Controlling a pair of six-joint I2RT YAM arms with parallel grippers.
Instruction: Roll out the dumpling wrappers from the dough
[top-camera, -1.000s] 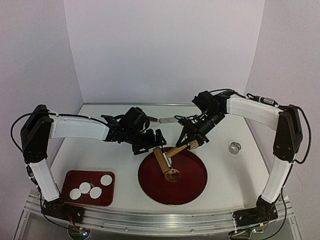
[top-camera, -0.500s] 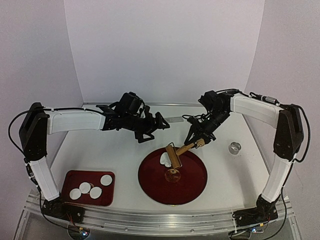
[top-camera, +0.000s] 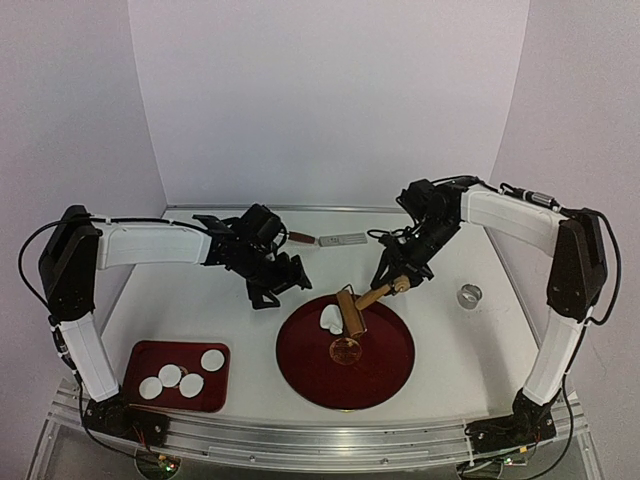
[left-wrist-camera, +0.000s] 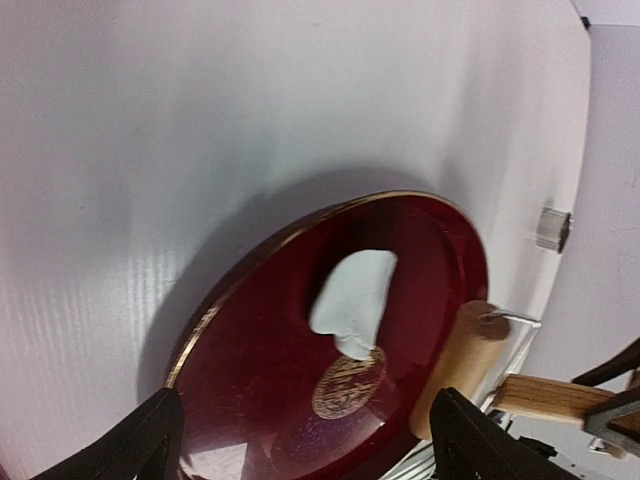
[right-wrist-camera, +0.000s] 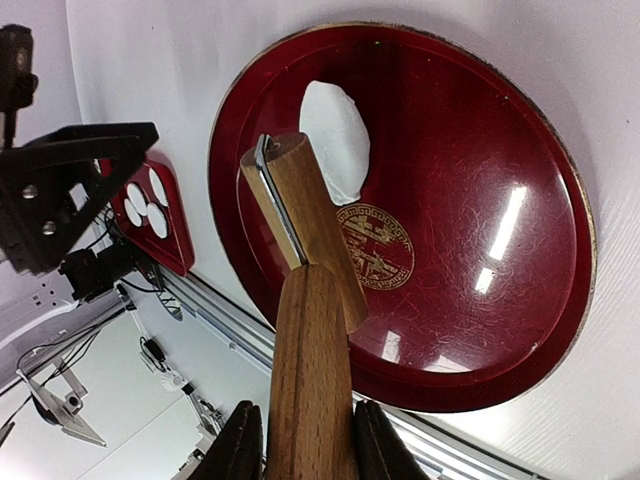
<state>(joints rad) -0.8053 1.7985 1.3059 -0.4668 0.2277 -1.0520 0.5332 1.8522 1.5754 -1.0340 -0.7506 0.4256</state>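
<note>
My right gripper (top-camera: 397, 284) is clamped on the handle of the light wooden rolling pin (top-camera: 350, 311). The pin's head sits over the far part of the round dark red lacquer plate (top-camera: 300, 378), just right of the ragged white dough piece (top-camera: 328, 319). I cannot tell whether the head touches the plate.

My left gripper (top-camera: 277, 286) has its fingers wide apart and hovers above the white surface (top-camera: 200, 310), just off the plate's far-left rim.

Four thin round white dumpling wrappers (top-camera: 181, 378) lie in the small rectangular red tray (top-camera: 140, 352) at the near-left corner. A small metal ring (top-camera: 469, 295) stands near the right edge.
</note>
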